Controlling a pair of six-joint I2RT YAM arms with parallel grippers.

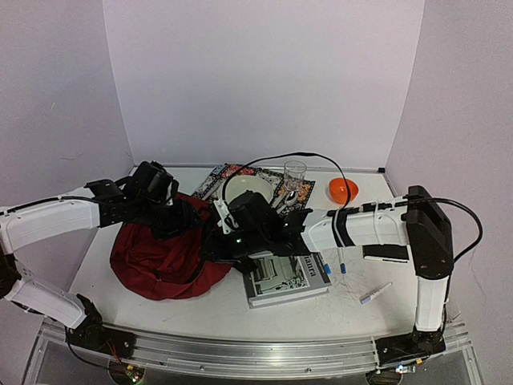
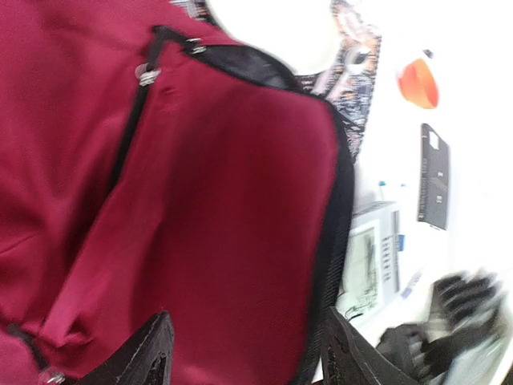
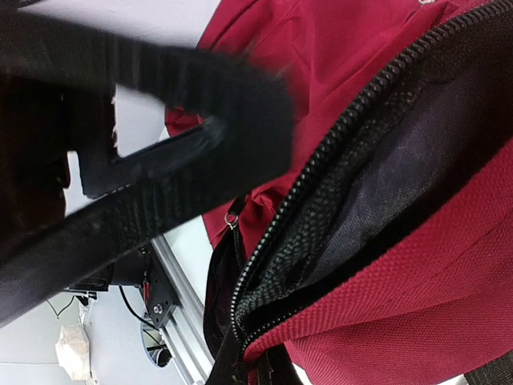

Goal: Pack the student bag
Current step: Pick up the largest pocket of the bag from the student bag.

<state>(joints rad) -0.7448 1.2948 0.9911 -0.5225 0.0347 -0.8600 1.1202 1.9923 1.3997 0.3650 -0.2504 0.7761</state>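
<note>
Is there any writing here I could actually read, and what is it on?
No text reads clearly.
On the grey book: a bold dark word along its right edge, too blurred to quote.
On the patterned cover at the back: print too small.
On the black case: a white label, blurred.
On the student bag: no lettering visible.

You cannot see the left end effector (image 2: 244, 357) whole: the left wrist view's bottom edge cuts its fingers off. There the student bag (image 2: 224, 208) is blurred and runs past the frame. From above, the right end effector (image 1: 215, 243) is lost against the dark zipper opening, and the right arm hides part of the book (image 1: 284, 277).
</note>
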